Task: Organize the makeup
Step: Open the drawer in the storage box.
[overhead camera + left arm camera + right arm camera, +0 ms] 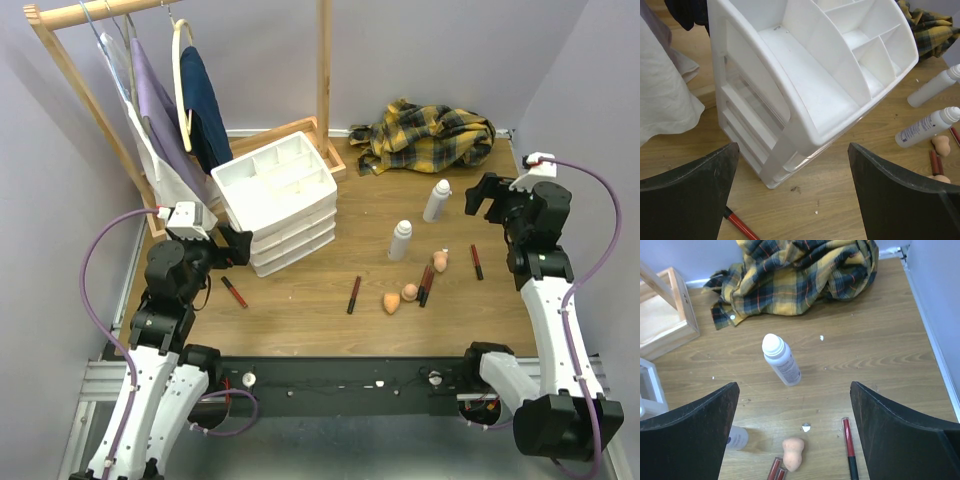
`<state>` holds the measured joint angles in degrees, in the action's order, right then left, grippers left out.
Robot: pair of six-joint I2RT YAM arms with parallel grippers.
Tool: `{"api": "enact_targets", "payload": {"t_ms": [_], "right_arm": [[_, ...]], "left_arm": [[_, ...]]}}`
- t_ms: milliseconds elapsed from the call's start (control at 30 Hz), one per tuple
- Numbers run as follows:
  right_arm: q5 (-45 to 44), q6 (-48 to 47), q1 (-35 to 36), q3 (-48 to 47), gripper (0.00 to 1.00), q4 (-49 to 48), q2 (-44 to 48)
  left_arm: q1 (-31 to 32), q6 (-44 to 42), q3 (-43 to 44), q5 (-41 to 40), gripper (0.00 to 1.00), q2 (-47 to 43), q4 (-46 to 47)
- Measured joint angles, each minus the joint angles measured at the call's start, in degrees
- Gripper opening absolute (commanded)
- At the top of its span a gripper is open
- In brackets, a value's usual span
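Observation:
Two white capped bottles [437, 201] [401, 240] stand mid-table; both show in the left wrist view [932, 87] [926, 127]. Three peach sponges [440, 261] [409, 292] [391, 303] lie near dark-red sticks [425, 284] [354, 294] [476, 261] [234, 291]. My left gripper [238, 247] is open and empty beside the white drawer unit [810, 85], a red stick [740, 226] under its left finger. My right gripper [480, 196] is open and empty above a bottle [782, 360], a sponge [792, 453] and a stick [849, 447].
The yellow plaid cloth [428, 134] lies at the back right. A wooden clothes rack [322, 75] with hanging garments [197, 100] stands at the back left, its base frame [675, 310] beside the drawers. A white cloth [662, 90] hangs left of the drawer unit.

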<state>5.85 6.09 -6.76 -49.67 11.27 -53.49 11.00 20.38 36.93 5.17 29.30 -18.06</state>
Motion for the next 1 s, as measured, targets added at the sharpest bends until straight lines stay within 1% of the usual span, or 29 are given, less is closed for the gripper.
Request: {"api": "enact_targets", "payload": {"t_ms": [167, 300, 400, 467, 500, 600, 767, 833, 933, 967, 1000], "right_arm": [[1.7, -0.2, 0.0, 0.0, 1.0, 0.4, 1.6], [6.8, -1.7, 0.0, 0.0, 1.0, 1.2, 1.8], [13.1, -4.5, 0.0, 0.0, 1.0, 1.8, 2.0], [20.7, -7.9, 0.0, 0.0, 1.0, 2.1, 2.1], [22.9, -8.9, 0.0, 0.0, 1.0, 2.2, 2.1], [33.0, -13.2, 0.0, -0.6, 1.0, 4.0, 1.3], [47.6, -17.0, 0.0, -3.3, 1.0, 5.7, -5.2], [50.7, -17.2, 0.0, -4.2, 1.0, 5.8, -8.2], [55.0, -16.6, 0.1, -4.7, 1.0, 5.2, -11.8], [55.5, -16.3, 0.3, -4.7, 1.0, 5.1, -12.4], [55.8, -16.0, 0.6, -4.7, 1.0, 5.1, -12.8]], "left_arm": [[0.0, 0.0, 0.0, 0.0, 0.99, -1.8, 0.0], [0.0, 0.0, 0.0, 0.0, 0.99, -2.1, 0.0], [0.0, 0.0, 0.0, 0.4, 0.99, -2.1, 0.1], [0.0, 0.5, 0.1, 0.9, 0.99, -1.7, 0.3], [0.0, 0.7, 0.2, 1.3, 0.99, -1.3, 0.4], [0.0, 1.9, 1.7, 2.1, 0.99, 0.4, 0.0], [0.0, 5.6, 8.2, 0.3, 0.99, 5.2, -3.5], [0.0, 7.0, 10.1, -0.8, 0.98, 6.4, -4.8], [0.0, 9.7, 11.7, -3.8, 0.94, 8.2, -6.1], [0.0, 10.8, 12.1, -4.9, 0.92, 8.9, -6.8], [0.0, 11.2, 12.3, -5.7, 0.88, 9.3, -7.2]]}}
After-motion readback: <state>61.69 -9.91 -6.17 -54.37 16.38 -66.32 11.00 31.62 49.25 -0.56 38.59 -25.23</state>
